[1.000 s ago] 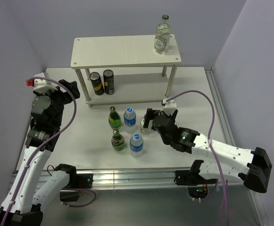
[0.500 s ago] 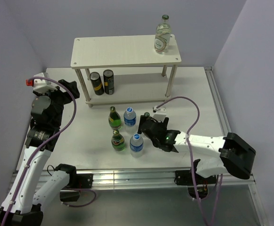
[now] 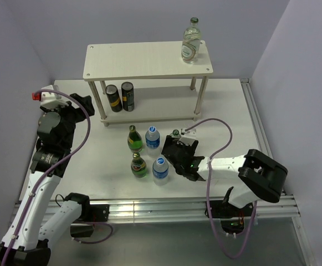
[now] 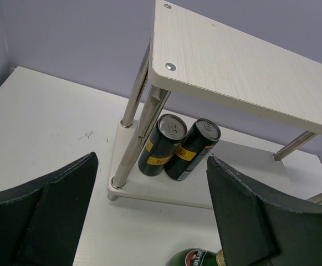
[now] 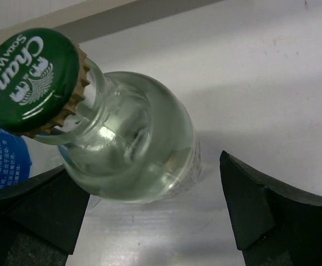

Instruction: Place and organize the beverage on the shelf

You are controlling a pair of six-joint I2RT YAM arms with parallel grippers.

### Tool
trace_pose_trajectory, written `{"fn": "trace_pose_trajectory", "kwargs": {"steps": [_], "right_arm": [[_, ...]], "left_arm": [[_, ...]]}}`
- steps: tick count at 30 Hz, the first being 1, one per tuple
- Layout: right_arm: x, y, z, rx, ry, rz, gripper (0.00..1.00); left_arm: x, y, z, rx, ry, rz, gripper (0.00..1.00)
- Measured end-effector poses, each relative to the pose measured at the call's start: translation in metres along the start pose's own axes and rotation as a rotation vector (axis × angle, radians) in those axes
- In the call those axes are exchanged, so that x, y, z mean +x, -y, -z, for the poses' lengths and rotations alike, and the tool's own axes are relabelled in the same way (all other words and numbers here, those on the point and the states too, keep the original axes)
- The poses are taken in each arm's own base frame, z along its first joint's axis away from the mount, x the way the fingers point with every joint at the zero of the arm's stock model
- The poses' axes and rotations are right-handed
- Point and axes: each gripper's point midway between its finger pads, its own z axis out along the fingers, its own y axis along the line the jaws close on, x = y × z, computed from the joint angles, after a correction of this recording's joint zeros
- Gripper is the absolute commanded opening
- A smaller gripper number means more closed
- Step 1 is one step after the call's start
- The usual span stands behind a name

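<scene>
One clear bottle [image 5: 133, 138], inside spread right hand [image 5: 152, 185]

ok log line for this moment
phase: pre-grasp | right hand: open, straddling chang soda water bottle on table | left hand: open, facing shelf | shelf top: one clear bottle

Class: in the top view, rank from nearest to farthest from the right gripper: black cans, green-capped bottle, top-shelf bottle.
1. Green-capped bottle, between the right gripper's fingers.
2. Black cans, back left.
3. Top-shelf bottle, farthest back, right.
</scene>
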Motion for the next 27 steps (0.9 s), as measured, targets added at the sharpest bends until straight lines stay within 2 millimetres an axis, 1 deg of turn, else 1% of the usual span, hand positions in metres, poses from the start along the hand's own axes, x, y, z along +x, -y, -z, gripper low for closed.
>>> {"fn": "trace_pose_trajectory", "kwargs": {"steps": [10, 15, 18, 19, 23, 25, 27], "right_arm": [[-0.005, 0.001, -0.014, 0.017, 0.105, 0.012, 0.96], [0.003, 0.003, -0.025, 0.040, 0.123, 0.044, 0.95], [0.009, 0.005, -0.032, 0.052, 0.129, 0.068, 0.90], [0.009, 0.005, -0.034, 0.055, 0.136, 0.071, 0.87], [0.006, 0.004, -0.038, 0.065, 0.159, 0.091, 0.66], [0.003, 0.005, -0.040, 0.073, 0.177, 0.095, 0.61], [0.002, 0.006, -0.041, 0.076, 0.180, 0.113, 0.43]], "left_arm": [[0.005, 0.001, -0.003, 0.005, -0.016, -0.003, 0.86], [0.005, 0.001, -0.003, 0.005, -0.017, -0.004, 0.86], [0.005, 0.001, -0.003, 0.005, -0.018, -0.004, 0.86], [0.005, 0.001, -0.003, 0.005, -0.018, -0.004, 0.86], [0.005, 0.001, -0.003, 0.005, -0.018, -0.004, 0.86], [0.005, 0.001, -0.003, 0.005, -0.017, -0.004, 0.86], [0.005, 0.001, -0.003, 0.006, -0.018, -0.004, 0.86]]}}
